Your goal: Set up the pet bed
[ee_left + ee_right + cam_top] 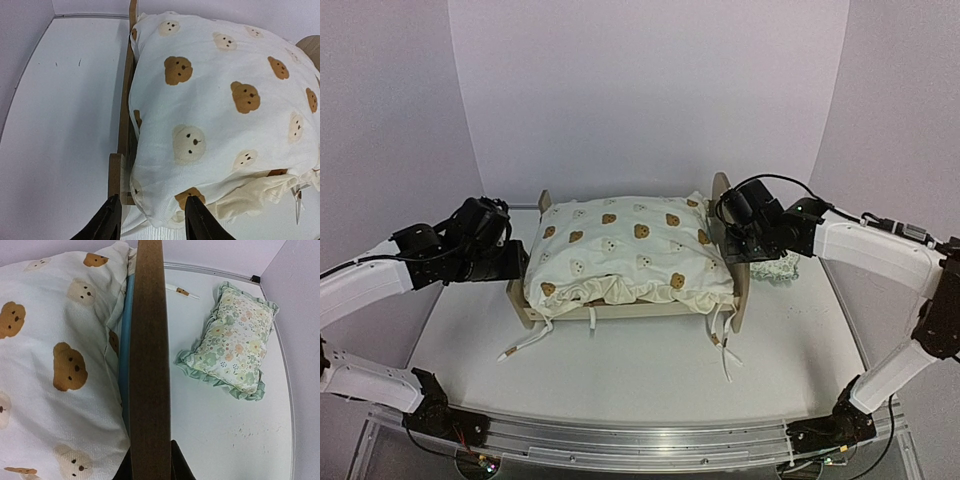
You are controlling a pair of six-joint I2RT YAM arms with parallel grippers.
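Note:
The pet bed point(741, 290) stands mid-table, its light wooden headboard point(149, 340) on the right and its low footboard point(125, 110) on the left. A cream bear-print quilt point(630, 250) lies bunched over it, and only a blue mattress edge point(125, 355) shows. My right gripper point(150, 447) is shut on the headboard's edge, one finger on each face. At the footboard end, my left gripper point(152, 200) is open. Its fingers stand apart around the quilt point(215, 100) corner, with one fingertip beside the footboard post point(116, 172).
A small green floral pillow point(232, 340) lies on the table just right of the headboard, also seen behind my right arm as pillow point(778, 268). Quilt ties point(725, 350) trail onto the table in front of the bed. White walls close in behind and beside.

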